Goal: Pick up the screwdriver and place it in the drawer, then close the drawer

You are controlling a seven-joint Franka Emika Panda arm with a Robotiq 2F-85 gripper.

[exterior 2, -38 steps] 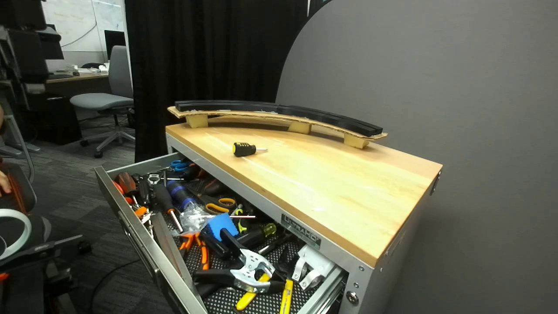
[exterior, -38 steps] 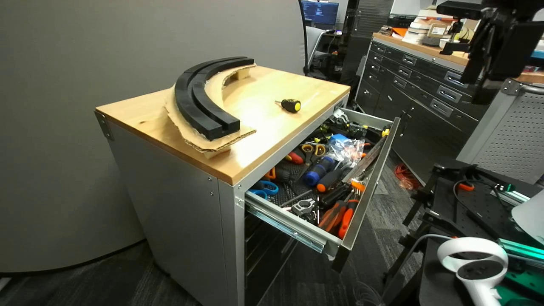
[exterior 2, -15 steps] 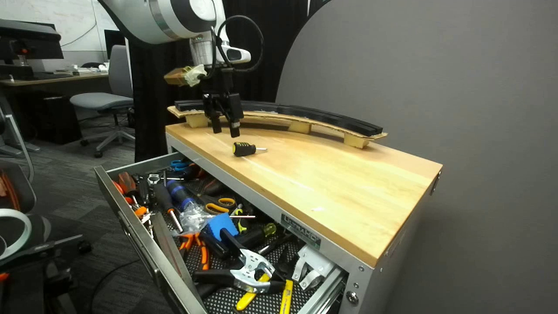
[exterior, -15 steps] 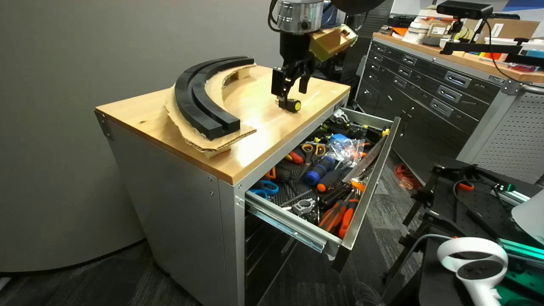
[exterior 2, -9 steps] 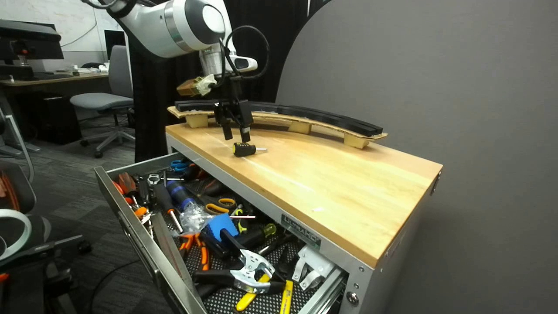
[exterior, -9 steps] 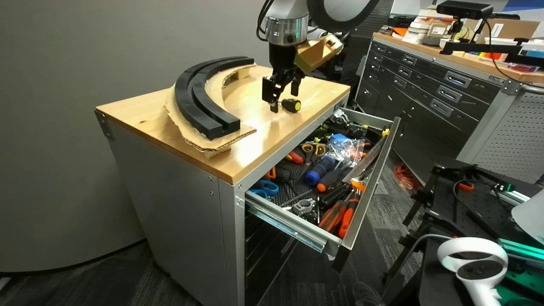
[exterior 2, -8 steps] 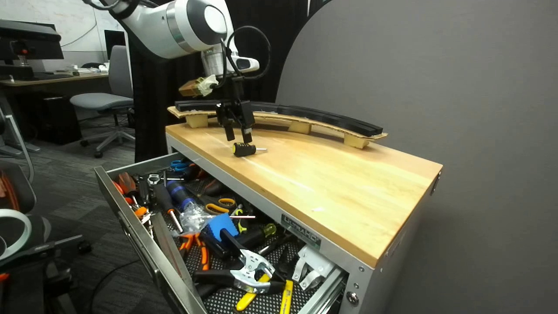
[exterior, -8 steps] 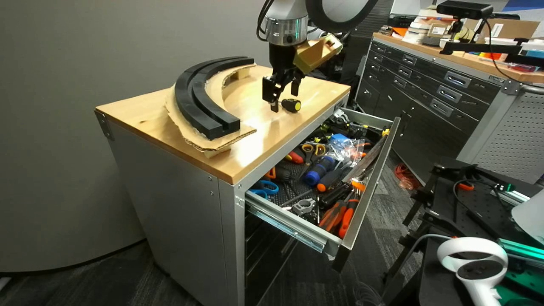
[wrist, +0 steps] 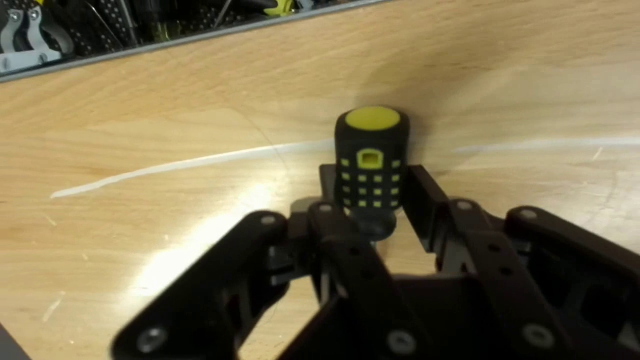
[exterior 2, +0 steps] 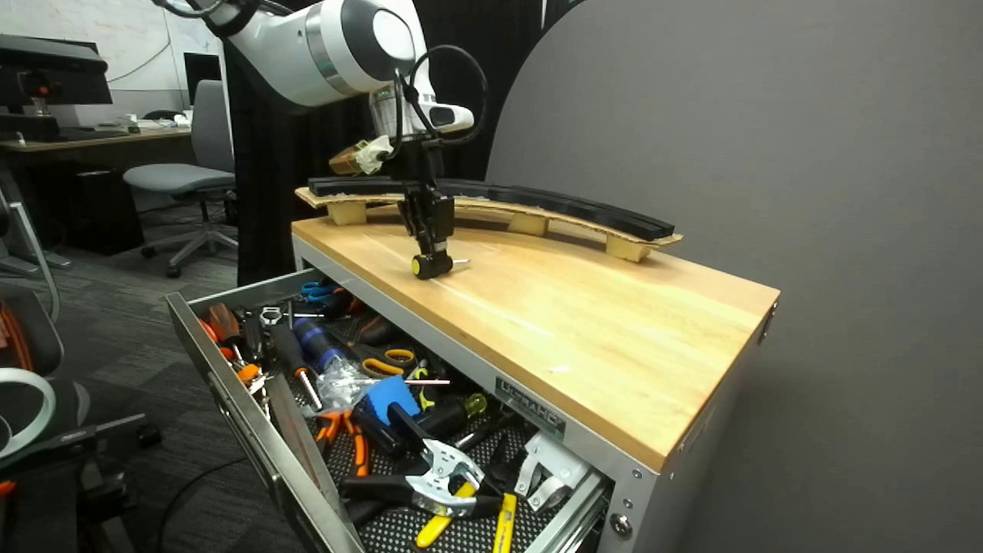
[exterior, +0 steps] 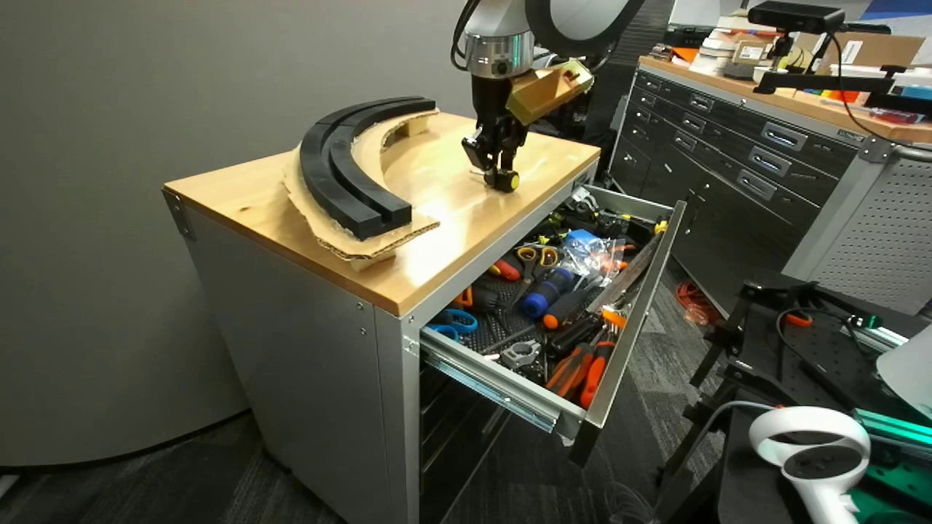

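Note:
The stubby screwdriver (wrist: 372,125), black with yellow dots and a yellow end cap, lies on the wooden cabinet top with its cap toward the drawer. My gripper (wrist: 371,184) points down over it, its two fingers on either side of the handle: closing on it. In both exterior views the gripper (exterior: 501,173) hides part of the handle; the cap and the thin shaft (exterior 2: 461,262) still show. Below the top's edge, the grey drawer (exterior: 634,327) stands pulled out, filled with loose tools.
A black curved track (exterior: 342,182) on cardboard and wooden blocks sits along the back of the top (exterior 2: 584,322). Scissors, pliers and a spring clamp (exterior 2: 445,472) lie in the drawer. A dark tool chest (exterior: 728,138) stands beyond, and a white controller (exterior: 808,444) in front.
The arm came in from the edge of view, then dropped the gripper onto the screwdriver. In the last half second its fingers have been closing around the handle. The drawer has not moved.

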